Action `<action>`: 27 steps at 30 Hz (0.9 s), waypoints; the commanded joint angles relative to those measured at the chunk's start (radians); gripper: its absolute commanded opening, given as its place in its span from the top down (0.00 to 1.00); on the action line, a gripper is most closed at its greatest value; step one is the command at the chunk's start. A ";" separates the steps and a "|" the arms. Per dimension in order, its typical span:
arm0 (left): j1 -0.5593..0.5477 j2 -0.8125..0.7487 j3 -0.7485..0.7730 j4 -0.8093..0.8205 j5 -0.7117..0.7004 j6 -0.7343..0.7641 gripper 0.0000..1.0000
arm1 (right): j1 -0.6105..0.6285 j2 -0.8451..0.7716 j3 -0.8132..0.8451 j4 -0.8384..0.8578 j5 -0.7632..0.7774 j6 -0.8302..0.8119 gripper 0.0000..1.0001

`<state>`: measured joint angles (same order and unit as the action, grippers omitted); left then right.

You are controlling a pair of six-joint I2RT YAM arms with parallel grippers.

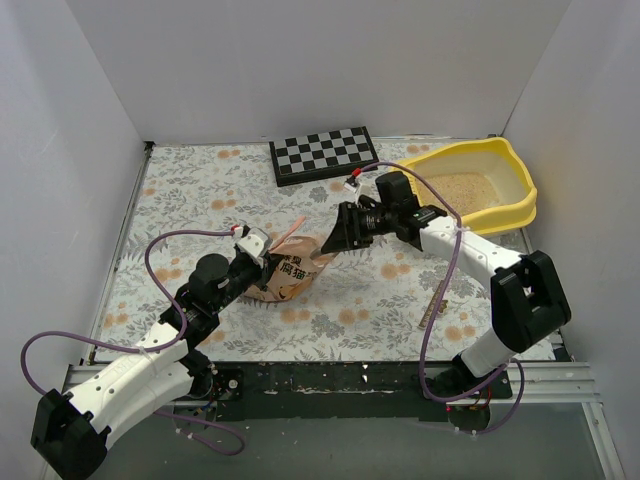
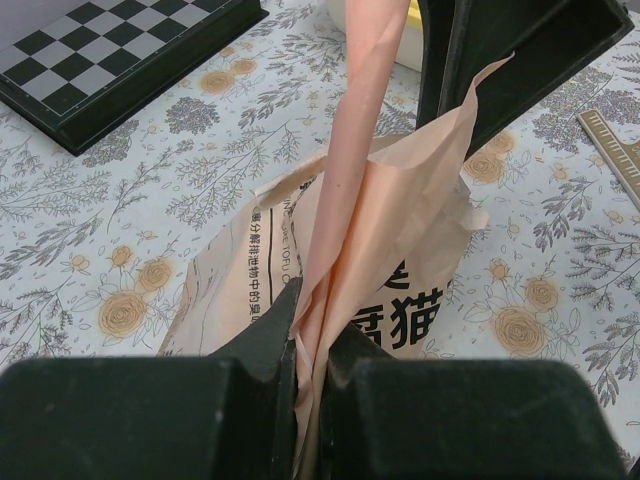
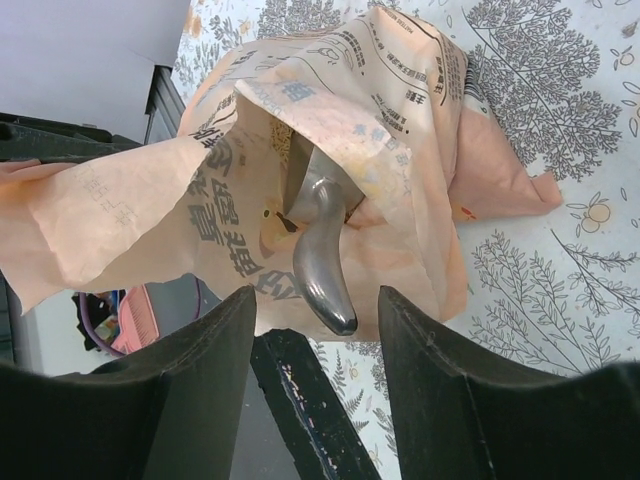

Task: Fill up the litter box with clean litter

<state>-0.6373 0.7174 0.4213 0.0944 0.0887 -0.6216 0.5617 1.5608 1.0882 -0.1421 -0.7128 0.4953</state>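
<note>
litter box (image 1: 522, 203) long axis left-right | left gripper (image 2: 312, 352) clamped on bag (image 2: 400, 250) | right gripper (image 3: 315, 296) jaws apart before scoop handle (image 3: 320, 262)

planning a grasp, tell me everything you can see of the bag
The bag is crinkled peach film with dark print, top torn open. It slumps on the floral table, one top flap pinched in the shut left gripper. A metal scoop pokes handle-first from its mouth, toward the open right gripper.

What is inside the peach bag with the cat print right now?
The handle of a silver metal scoop pokes from the open mouth of the bag. The scoop's bowl and anything else inside are hidden by its crinkled folds.
</note>
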 commanded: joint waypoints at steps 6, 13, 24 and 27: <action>-0.005 0.001 0.030 -0.012 0.006 -0.001 1.00 | 0.055 0.056 0.039 0.101 -0.010 0.042 0.39; -0.004 -0.001 0.028 -0.012 0.005 -0.001 1.00 | 0.092 0.094 0.049 0.170 0.013 0.078 0.43; -0.004 0.002 0.028 -0.010 0.006 -0.001 1.00 | 0.095 0.105 0.044 0.196 0.036 0.109 0.53; -0.004 0.002 0.028 -0.009 0.009 -0.003 1.00 | 0.095 0.110 0.045 0.179 0.045 0.103 0.53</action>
<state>-0.6373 0.7174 0.4213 0.0940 0.0887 -0.6216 0.6521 1.6619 1.0927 0.0101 -0.6758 0.5999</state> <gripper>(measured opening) 0.026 0.478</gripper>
